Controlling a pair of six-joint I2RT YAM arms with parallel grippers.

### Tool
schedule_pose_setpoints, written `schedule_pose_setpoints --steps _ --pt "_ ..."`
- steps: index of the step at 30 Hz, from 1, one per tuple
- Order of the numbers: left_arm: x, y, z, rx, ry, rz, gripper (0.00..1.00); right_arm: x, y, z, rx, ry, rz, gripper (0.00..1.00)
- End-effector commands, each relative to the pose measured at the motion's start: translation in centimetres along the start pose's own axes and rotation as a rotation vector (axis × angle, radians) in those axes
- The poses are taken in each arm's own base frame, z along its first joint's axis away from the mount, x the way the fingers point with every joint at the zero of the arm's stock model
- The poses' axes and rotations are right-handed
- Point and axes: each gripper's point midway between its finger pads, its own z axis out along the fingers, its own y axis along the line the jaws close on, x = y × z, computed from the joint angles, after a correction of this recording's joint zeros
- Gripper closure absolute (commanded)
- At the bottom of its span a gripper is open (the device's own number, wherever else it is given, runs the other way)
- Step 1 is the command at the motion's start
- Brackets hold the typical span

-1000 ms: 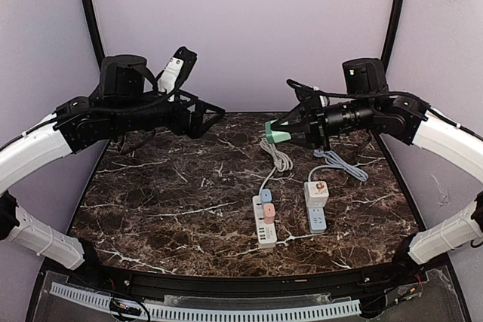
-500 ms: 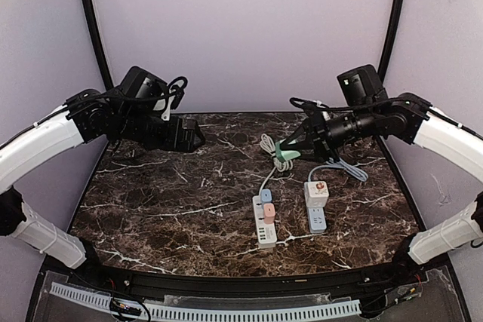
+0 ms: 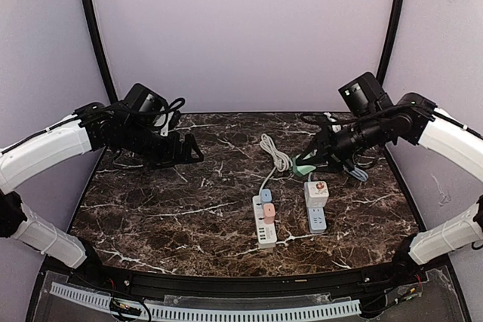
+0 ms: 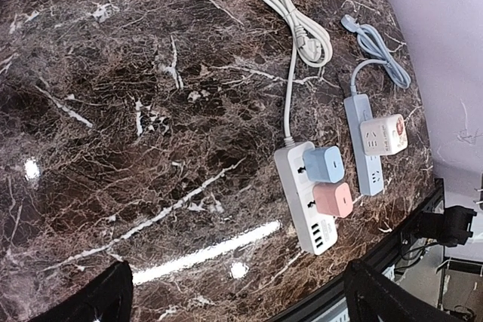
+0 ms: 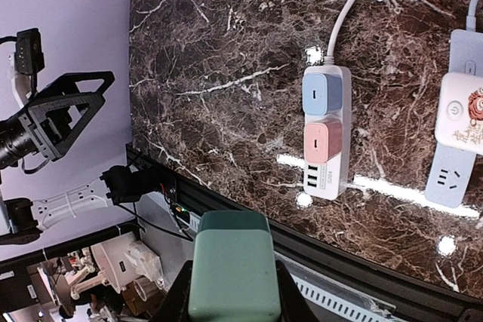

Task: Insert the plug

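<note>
Transport step: green plug is clamped in the closed right pincer, left pincer is spread wide, empty; alignment over the blue strip's free socket is required next.

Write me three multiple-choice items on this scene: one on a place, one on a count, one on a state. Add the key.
1. The pink adapter sits:
A. in the white strip
B. lying loose
C. in a gripper

2. Strips on the table:
A. one
B. two
C. three

3. The right gripper is:
A. open
B. shut on a cable
C. shut on the green plug

Key:
1 A: it is plugged in beside the blue adapter.
2 B: there are the white strip and a blue strip.
3 C: its fingers clamp the plug on both sides.
</note>
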Motion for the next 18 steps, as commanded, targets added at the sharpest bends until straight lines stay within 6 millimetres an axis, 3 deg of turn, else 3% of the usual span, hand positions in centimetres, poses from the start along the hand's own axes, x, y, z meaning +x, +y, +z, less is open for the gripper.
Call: schedule_pose_setpoints --steps 1,6,12,18 --pt "-0.3 -0.9 -0.8 0.062 0.002 0.006 0.01 -0.1 -2.2 -0.5 0.084 -0.038 -0.007 1.00" --pt "-0.7 -1.8 -0.8 0.097 0.017 0.073 0.01 0.4 -4.6 -0.2 0.185 -0.025 -0.023 1.00" --pt "-0.7 -4.3 -1.0 0.213 0.051 0.173 0.01 1.3 -7.3 0.4 0.287 0.025 -0.052 1.00" --pt "-0.2 -3.6 -0.2 0.167 0.116 0.208 0.01 1.8 -9.7 0.8 0.342 0.020 -0.056 1.00"
